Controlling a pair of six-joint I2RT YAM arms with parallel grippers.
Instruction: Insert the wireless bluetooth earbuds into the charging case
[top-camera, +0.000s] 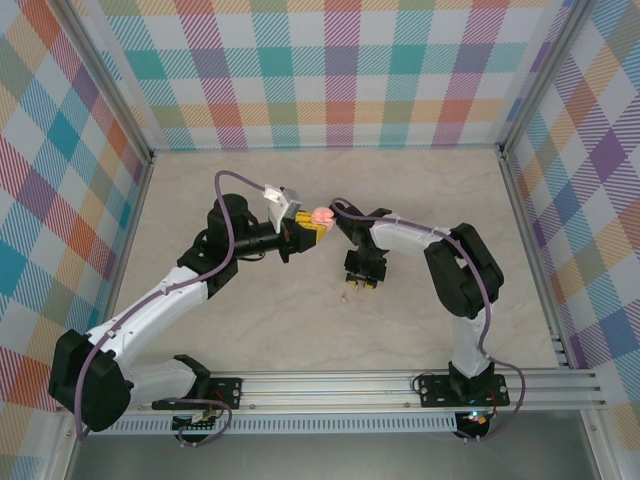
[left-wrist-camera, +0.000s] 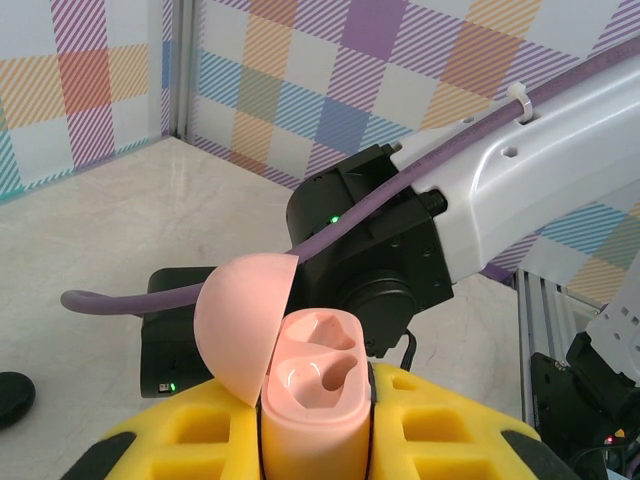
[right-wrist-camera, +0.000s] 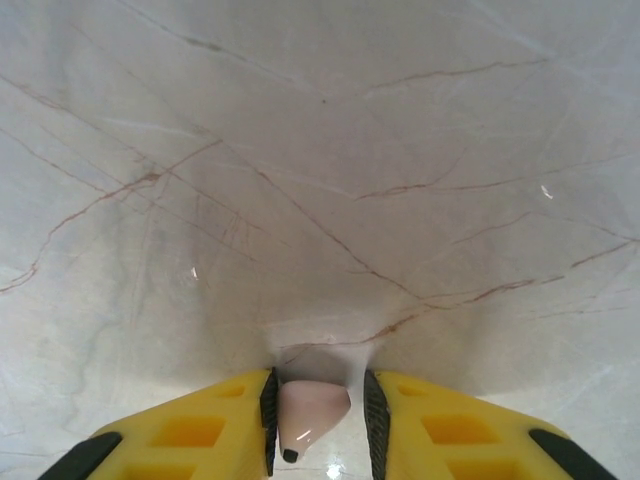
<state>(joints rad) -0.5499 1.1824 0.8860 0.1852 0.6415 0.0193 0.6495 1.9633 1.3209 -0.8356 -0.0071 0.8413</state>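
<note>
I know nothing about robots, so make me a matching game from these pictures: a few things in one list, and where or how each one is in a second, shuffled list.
Things
1. charging case
2. case lid
3. pink earbud
4. purple cable

Places or states
A. between the jaws of the right gripper, down by the table
B. tied along a white arm
C. clamped in the left gripper
D. swung open

Pairs: 1-C, 2-D, 3-A, 4-B
</note>
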